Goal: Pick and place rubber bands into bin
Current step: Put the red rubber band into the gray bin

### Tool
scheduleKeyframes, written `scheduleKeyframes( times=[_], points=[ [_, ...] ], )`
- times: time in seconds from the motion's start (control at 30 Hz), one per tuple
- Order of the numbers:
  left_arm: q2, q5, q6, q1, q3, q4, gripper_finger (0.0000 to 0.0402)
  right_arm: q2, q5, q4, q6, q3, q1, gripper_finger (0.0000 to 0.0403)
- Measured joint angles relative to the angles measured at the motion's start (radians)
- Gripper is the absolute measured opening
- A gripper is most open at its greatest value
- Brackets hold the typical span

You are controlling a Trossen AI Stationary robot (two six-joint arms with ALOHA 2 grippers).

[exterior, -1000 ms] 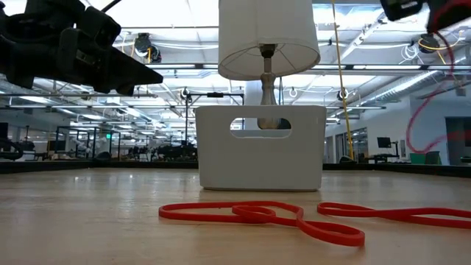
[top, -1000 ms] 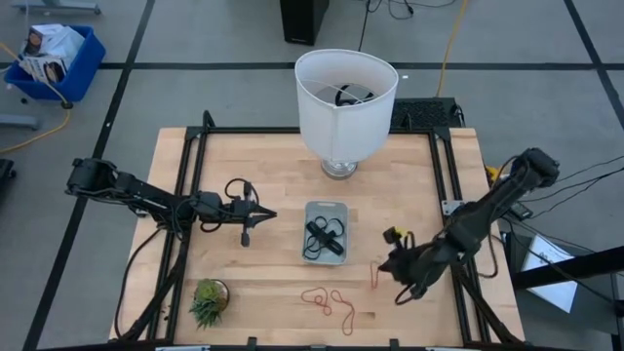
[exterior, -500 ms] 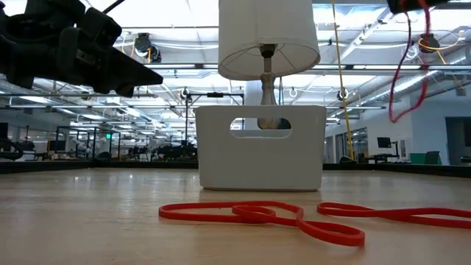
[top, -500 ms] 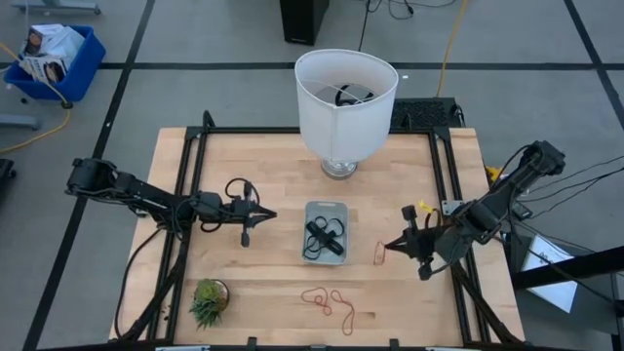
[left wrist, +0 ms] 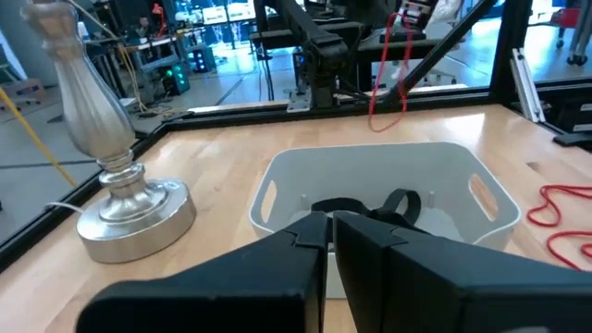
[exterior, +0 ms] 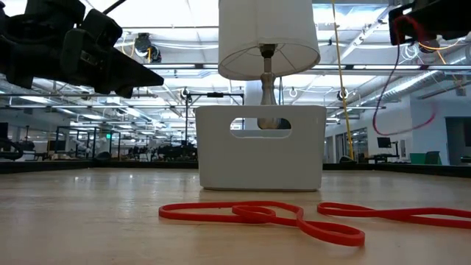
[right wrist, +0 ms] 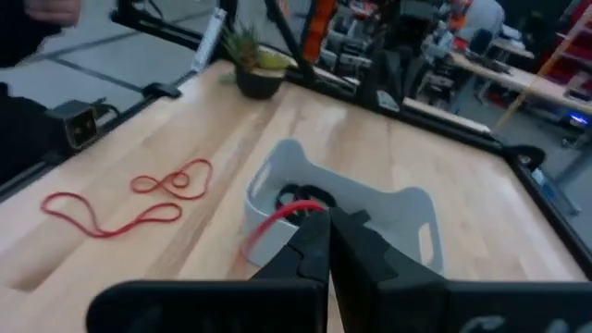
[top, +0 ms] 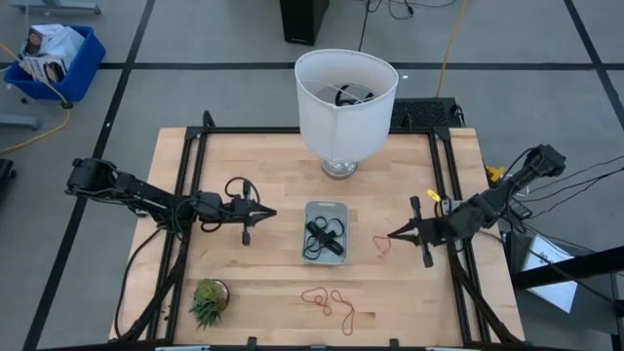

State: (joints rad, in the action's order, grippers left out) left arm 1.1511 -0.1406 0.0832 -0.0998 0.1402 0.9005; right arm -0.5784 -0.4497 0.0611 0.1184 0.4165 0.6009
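Rubber bands lie in three places: dark ones [top: 323,237] in the bin [top: 325,209] at mid-table, though how many is hard to make out, red-orange loops [top: 329,300] on the wood nearer the front edge, and one red band [top: 383,245] dangling from the right gripper [top: 392,236]. That gripper's fingers are pinched together on the band just right of the bin, above the table. The left gripper [top: 271,214] hovers left of the bin, fingers pressed together on nothing; no writing is legible.

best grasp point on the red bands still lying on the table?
Judging from above: the red rubber bands lie flat and twisted near the front edge of the table, so come straight down and pinch where one crosses itself, which likely lifts just that one. The right gripper, holding a red band, is nearer than the left gripper.
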Motion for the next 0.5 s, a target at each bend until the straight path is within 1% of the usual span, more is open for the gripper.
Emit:
scheduleKeyframes(
  times=[0.17, 0.3, 0.5],
  points=[
    [0.000, 0.000, -0.001, 0.000, 0.000, 0.000, 0.0031, 0.044, 0.013, -0.103, 0.059, -0.080, -0.006, 0.0000],
    [0.000, -0.002, 0.011, 0.000, 0.000, -0.001, 0.0031, 0.077, 0.059, -0.101, 0.053, -0.116, -0.023, 0.0000],
    [0.000, -0.002, 0.016, 0.000, 0.000, -0.002, 0.0031, 0.142, 0.061, -0.116, 0.050, -0.165, -0.052, 0.0000]
  ],
)
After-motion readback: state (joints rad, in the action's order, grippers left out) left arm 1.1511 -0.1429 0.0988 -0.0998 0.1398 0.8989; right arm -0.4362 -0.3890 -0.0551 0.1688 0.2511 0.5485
